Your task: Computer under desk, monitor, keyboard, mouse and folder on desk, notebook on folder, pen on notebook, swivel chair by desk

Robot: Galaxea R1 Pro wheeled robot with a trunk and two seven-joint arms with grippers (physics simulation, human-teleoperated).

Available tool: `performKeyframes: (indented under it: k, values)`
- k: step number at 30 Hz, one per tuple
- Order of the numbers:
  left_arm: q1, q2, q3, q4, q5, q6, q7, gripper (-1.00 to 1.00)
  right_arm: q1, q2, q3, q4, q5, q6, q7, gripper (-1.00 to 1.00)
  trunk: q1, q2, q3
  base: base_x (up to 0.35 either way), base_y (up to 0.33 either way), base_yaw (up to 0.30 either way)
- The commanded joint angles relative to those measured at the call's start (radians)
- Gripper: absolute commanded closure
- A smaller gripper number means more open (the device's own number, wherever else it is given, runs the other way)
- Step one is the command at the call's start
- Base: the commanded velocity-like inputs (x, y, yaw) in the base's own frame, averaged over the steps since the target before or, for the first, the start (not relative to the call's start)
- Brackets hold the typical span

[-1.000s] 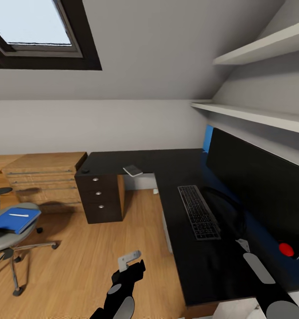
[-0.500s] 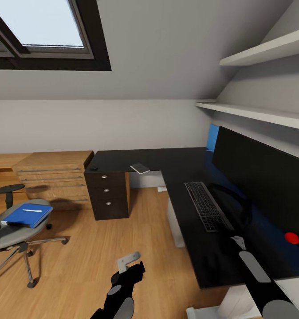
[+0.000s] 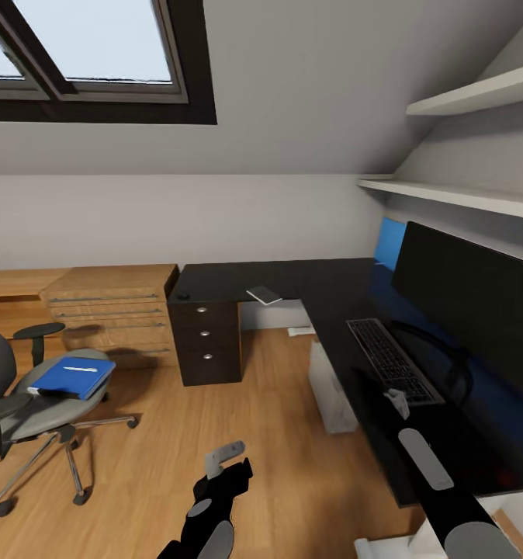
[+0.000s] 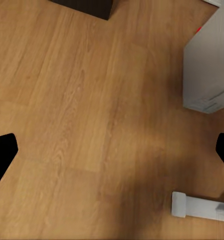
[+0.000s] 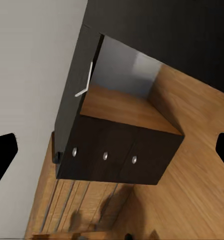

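The black L-shaped desk (image 3: 292, 281) fills the right side. On it stand the monitor (image 3: 471, 310) and, in front of it, the keyboard (image 3: 392, 361). A small dark mouse (image 3: 184, 295) lies at the desk's far left corner above the drawers (image 5: 107, 156). A thin grey notebook (image 3: 264, 295) overhangs the inner edge. The pale computer (image 3: 330, 387) stands on the floor under the desk. The blue folder (image 3: 74, 376), with the pen (image 3: 80, 369) on it, rests on the swivel chair (image 3: 29, 411) at left. My left gripper (image 3: 229, 458) hangs open over the floor. My right gripper (image 3: 397, 401) is open above the desk's near edge.
A light wooden counter (image 3: 110, 314) with bar handles runs along the back wall left of the desk. Two white shelves (image 3: 463, 198) project above the monitor. A skylight (image 3: 91, 46) is overhead. Open wooden floor (image 3: 215, 411) lies between chair and desk.
The whole view has shifted: the camera turned left, so desk and monitor slid right and more of the chair shows. My left arm keeps its pose in the picture; the right has moved up and to the left.
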Motion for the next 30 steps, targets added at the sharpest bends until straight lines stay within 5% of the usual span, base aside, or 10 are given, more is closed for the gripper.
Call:
performKeyframes:
  k: [1,11,18,20,26,30]
  values:
    - [-0.001,0.0,-0.002,-0.001,0.003,0.004,0.006,-1.0,-0.001,0.0,0.002,-0.001,-0.007,0.001,0.002,-1.0,0.0,-0.001,-0.001,0.0,0.331,0.0]
    - [-0.001,-0.001,-0.006,-0.001,0.001,0.004,0.006,-1.0,0.0,0.007,0.004,-0.001,-0.004,0.001,0.002,-1.0,0.0,-0.001,-0.001,0.0,0.331,0.0]
    - [-0.001,-0.001,-0.008,-0.001,0.002,0.005,0.006,-1.0,0.0,0.052,0.001,0.001,0.002,-0.011,-0.003,-1.0,0.0,-0.001,-0.001,0.0,0.267,0.0]
    - [-0.001,-0.002,-0.012,0.03,0.0,0.005,0.006,-1.0,0.0,0.078,0.002,0.005,0.004,-0.101,-0.004,-1.0,0.0,-0.001,-0.001,0.0,0.014,0.102]
    - [-0.001,-0.004,-0.015,0.049,-0.002,0.004,0.006,-1.0,0.0,0.112,0.003,0.007,0.082,-0.137,-0.003,-1.0,0.0,-0.001,0.003,0.019,0.002,0.226]
    - [-0.001,-0.004,-0.013,0.05,-0.003,0.005,0.006,-1.0,0.002,0.154,0.002,0.006,0.206,-0.167,-0.003,-1.0,0.0,-0.001,0.005,0.211,0.0,0.165]
